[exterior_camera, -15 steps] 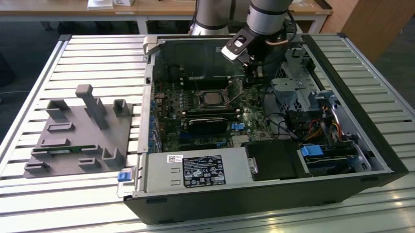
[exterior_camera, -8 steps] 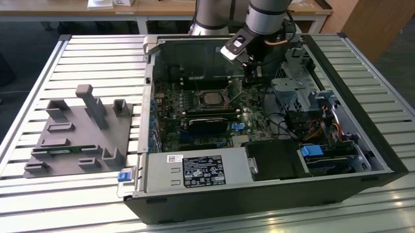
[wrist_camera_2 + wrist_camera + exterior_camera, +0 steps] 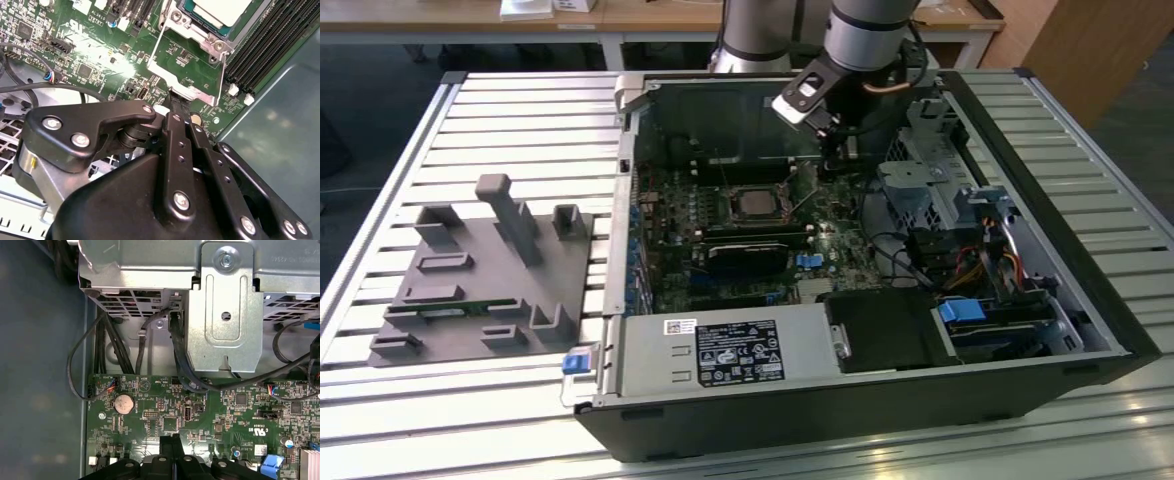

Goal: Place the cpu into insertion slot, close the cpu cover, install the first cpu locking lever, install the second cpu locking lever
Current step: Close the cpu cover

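Observation:
In the second wrist view the cpu [image 3: 222,9], with its pale silver top, lies in the insertion slot [image 3: 189,11] on the green board. The cpu cover [image 3: 192,92], a silver frame with a cut-out centre, is swung open beside the slot, and green board shows through it. Two thin wire locking levers [image 3: 154,47] [image 3: 222,75] run along its sides. My gripper [image 3: 176,100] is shut, black fingertips together and touching the cover's outer edge. In the exterior view the gripper [image 3: 834,155] hangs inside the case, just to the right of the cpu [image 3: 754,203].
A silver drive cage [image 3: 225,315] with black cables [image 3: 180,365] stands beside the board. Memory slots [image 3: 270,45] run next to the socket. A power supply [image 3: 720,350] fills the case front. A grey fixture block [image 3: 480,270] sits on the slatted table at the exterior view's left.

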`<move>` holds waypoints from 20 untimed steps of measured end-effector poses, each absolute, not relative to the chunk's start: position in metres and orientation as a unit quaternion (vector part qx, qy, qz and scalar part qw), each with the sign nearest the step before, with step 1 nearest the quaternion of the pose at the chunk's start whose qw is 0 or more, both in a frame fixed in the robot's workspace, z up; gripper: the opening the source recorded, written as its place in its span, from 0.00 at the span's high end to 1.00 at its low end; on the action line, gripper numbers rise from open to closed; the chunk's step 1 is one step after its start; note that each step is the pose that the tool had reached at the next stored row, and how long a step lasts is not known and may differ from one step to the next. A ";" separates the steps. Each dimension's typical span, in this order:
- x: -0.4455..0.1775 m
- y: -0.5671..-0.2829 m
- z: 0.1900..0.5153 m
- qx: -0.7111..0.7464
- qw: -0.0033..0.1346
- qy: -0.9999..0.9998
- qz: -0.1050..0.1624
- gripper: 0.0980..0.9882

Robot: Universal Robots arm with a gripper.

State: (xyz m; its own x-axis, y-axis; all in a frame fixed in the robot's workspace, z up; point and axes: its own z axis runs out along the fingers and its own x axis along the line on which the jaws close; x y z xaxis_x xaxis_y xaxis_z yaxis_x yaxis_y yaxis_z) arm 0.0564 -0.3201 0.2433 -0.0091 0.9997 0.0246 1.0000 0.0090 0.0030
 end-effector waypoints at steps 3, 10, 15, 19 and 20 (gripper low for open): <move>0.055 -0.320 0.243 -0.704 0.008 -0.710 -0.010 0.99; 0.051 -0.320 0.243 -0.704 0.008 -0.710 -0.010 0.99; 0.048 -0.320 0.243 -0.704 0.008 -0.710 -0.010 0.99; 0.046 -0.320 0.243 -0.704 0.008 -0.710 -0.010 0.99; 0.045 -0.320 0.243 -0.704 0.008 -0.710 -0.010 0.99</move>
State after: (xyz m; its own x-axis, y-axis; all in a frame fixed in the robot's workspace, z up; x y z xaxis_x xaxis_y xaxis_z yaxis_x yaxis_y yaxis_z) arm 0.0455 -0.3201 0.2433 -0.0091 0.9997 0.0245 1.0000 0.0090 0.0030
